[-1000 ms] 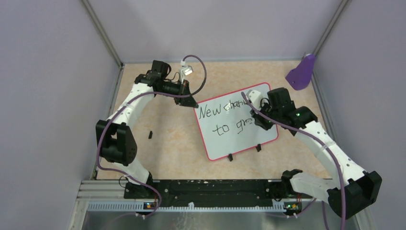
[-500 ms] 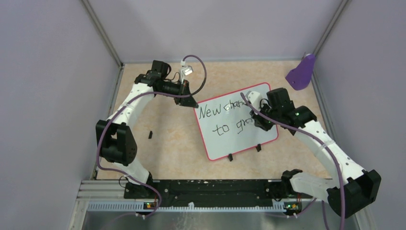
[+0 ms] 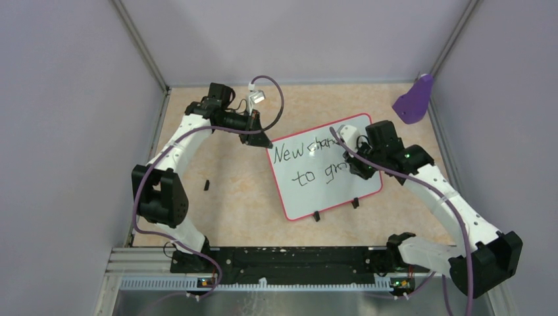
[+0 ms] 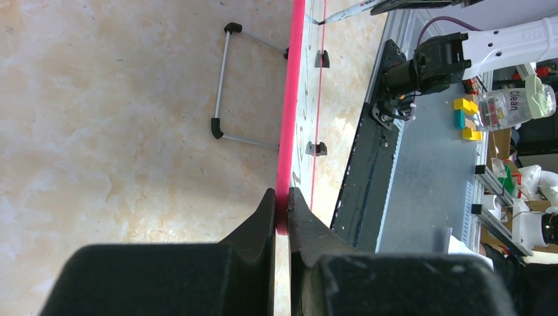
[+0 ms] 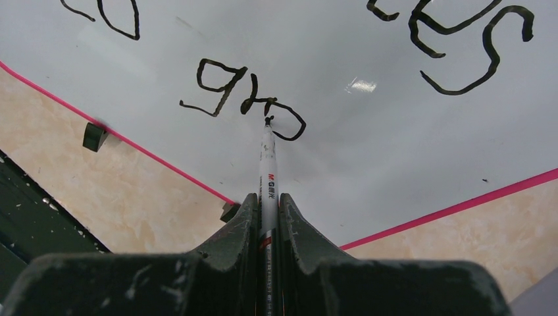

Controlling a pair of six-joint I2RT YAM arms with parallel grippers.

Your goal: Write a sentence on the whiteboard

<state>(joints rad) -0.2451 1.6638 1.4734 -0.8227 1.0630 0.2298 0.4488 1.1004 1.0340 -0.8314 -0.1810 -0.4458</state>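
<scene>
I note open tabletop (image 3: 243, 210) at lower centre, save a small black piece (image 3: 206, 185). The whiteboard (image 3: 316, 194) blocks centre-right; a purple object (image 3: 413, 102) fills the upper-right corner.

Beige table (image 3: 237, 197) under whiteboard (image 3: 316, 194), small black bit (image 3: 206, 185)

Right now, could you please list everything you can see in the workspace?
Whiteboard: 1, white, pink rim, mid table.
Sentence: 2 lines, dark, on whiteboard, partly hidden by right arm.
Marker: 1, white, tip at the writing.
Clip feet: 2, black, whiteboard's near edge.
Wire stand: 1, silver, beside whiteboard's rim.
Black piece: 1, small, left of whiteboard.
Purple object: 1, far right corner.
Table: 1, tan.
Left gripper: black, shut on whiteboard's rim.
Right gripper: black, shut on marker.
</scene>
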